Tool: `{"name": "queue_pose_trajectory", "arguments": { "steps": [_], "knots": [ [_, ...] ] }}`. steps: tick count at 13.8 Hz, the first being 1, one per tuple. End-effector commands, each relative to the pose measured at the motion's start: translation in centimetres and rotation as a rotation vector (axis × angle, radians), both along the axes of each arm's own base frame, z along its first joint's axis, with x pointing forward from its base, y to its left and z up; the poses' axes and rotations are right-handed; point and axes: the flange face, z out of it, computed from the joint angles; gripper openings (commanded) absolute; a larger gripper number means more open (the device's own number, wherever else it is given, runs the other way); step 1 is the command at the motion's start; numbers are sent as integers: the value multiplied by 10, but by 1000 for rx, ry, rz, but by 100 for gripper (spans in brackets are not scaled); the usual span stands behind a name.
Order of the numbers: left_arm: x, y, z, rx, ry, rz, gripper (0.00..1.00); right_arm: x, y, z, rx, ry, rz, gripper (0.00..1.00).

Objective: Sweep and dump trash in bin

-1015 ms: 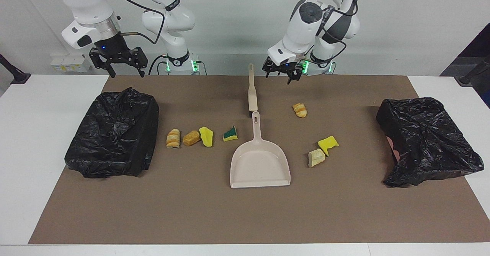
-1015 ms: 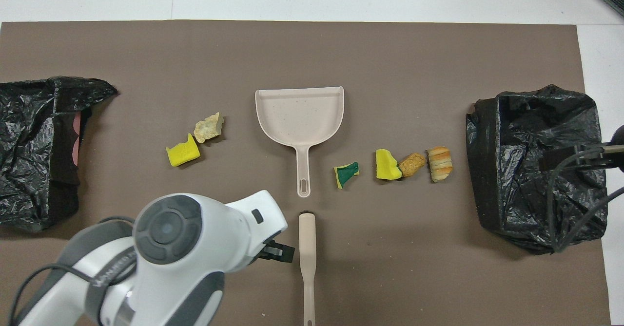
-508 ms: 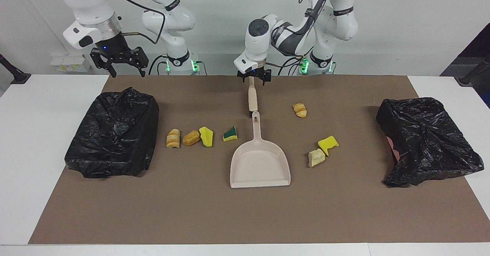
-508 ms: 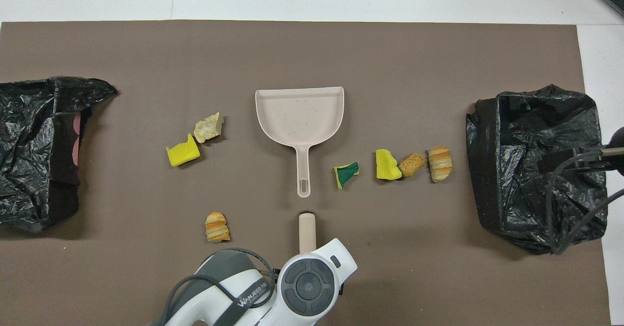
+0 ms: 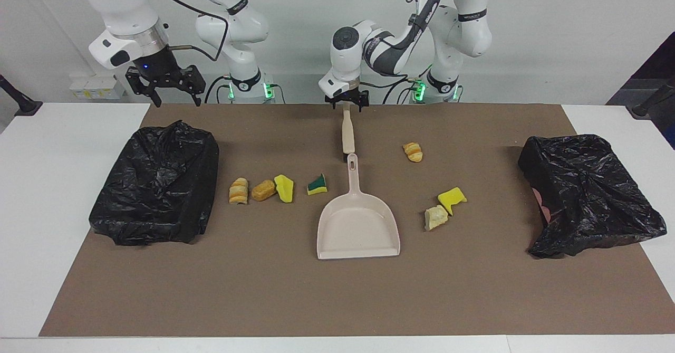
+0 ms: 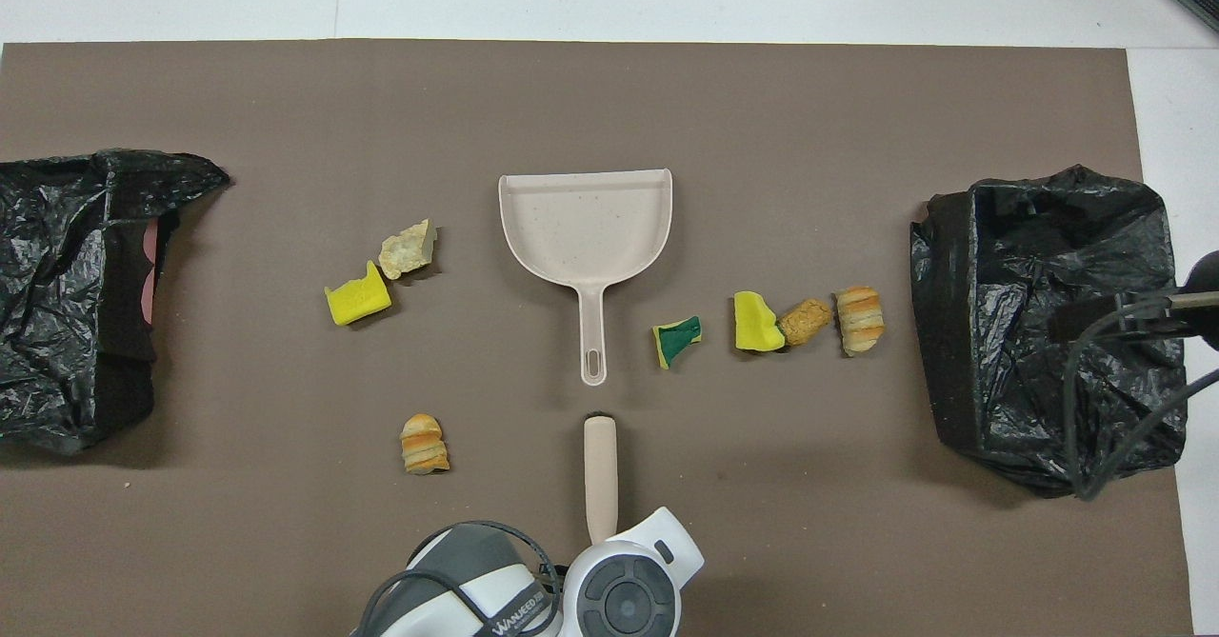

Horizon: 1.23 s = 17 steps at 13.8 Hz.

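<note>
Facing view: left gripper point(image 5: 346, 105) top centre, jaws apart astride beige plastic brush handle point(image 5: 347, 131); right gripper point(image 5: 164, 84) upper left, spread, idle; overhead hides the left one; seven sponge-and-bread scraps point(image 6: 424, 444) mid-frame around beige dustpan point(image 6: 586, 228).

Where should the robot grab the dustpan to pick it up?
Probably by its long thin handle, coming straight down from above. The dustpan lies flat on the brown mat, and the handle points toward the robots, next to the brush. The handle is narrow enough for a claw; the pan part looks too wide.
</note>
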Motion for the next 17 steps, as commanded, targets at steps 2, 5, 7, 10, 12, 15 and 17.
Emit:
{"name": "queue_pose_trajectory", "arguments": {
  "steps": [2,5,7,10,12,15,17],
  "knots": [
    [-6,4,2,13,-29,94,4,-8,3,2,7,-11,3,100],
    [-4,7,2,24,-21,98,0,-8,4,2,8,-11,3,100],
    [2,14,9,39,-8,114,0,-8,4,2,8,-10,3,100],
    [31,45,34,114,21,165,0,-8,4,2,8,-10,3,100],
    [53,67,44,166,45,255,0,-8,8,2,7,-10,2,100],
    [85,96,54,294,5,538,0,-8,41,-7,40,18,-1,100],
    [100,121,47,381,-3,845,0,1,85,-26,47,22,12,100]
  ]
}}
